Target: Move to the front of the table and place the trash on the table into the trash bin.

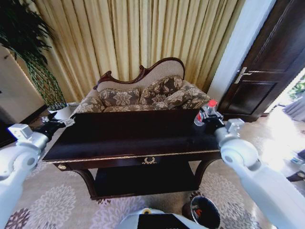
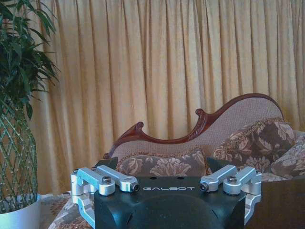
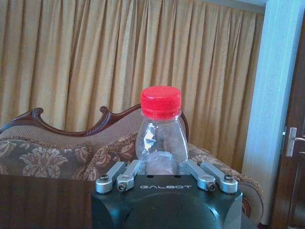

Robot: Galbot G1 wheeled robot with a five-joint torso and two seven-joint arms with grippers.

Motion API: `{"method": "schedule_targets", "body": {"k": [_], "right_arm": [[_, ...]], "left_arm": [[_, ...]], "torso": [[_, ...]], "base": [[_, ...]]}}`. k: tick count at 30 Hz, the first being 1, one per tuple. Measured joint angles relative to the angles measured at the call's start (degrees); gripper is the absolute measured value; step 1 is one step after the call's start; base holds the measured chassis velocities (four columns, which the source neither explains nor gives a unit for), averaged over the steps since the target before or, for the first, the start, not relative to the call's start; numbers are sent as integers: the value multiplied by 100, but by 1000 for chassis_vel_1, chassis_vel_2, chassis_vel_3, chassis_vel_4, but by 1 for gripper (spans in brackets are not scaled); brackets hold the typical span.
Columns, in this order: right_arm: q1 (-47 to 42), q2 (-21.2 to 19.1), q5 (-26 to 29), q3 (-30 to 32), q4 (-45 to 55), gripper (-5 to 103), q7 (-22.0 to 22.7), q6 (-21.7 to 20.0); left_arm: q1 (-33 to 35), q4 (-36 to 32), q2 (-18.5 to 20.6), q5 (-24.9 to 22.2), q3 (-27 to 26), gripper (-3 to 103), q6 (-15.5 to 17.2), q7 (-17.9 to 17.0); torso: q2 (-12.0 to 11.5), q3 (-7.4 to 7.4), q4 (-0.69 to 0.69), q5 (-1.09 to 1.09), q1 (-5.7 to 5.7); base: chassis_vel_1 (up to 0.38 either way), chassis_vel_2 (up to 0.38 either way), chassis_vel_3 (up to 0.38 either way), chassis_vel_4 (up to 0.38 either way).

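**Robot's right gripper clamps plastic bottle at dark table**

The right gripper [image 1: 206, 116] holds a clear plastic bottle [image 3: 161, 138] upright, its linkage drawn in against the upper body of the bottle on both sides; the red cap [image 3: 160, 101] stands well above the fingers, and the bottle's base sticks out below them. Seen from the head, the bottle [image 1: 205, 112] with its red label sits at the gripper's tip over the far right end of the table [image 1: 119, 143], whose glossy dark top, gold trim and gold emblem face the robot. Whether the bottle touches the tabletop or hangs just clear of it cannot be told.

The left gripper [image 1: 55, 125] is held off the table's left end, near a white plant pot [image 1: 62, 112]. In the left wrist view its linkage [image 2: 102, 180] spreads wide to either side of the gripper body, with the dark finger tips standing well apart and nothing between them: the fingers are open.

The trash bin [image 1: 205, 212], round with a black interior, stands on the patterned carpet [image 1: 52, 205] by the table's front right leg, below and nearer the robot than the bottle-holding fingers. Beyond both grippers sit an ornate patterned sofa [image 1: 143, 93] and gold curtains [image 1: 133, 33].
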Motion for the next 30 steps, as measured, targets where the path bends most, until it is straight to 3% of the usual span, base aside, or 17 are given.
{"method": "schedule_targets", "body": {"k": [17,30], "right_arm": [[-763,458,-273,334,554,26,-79,-89],[-749,590,-380,277,513,26,-120,-26]], "left_arm": [[426,-468,-134,115,-227,100,-33,-196],[467,-561,-72,131,-225,100,-57,-216]], "torso": [[0,1,2,0,1],[-1,1,2,0,1]], "base": [[2,-3,-3,3],[82,-78,-76,78]]}}
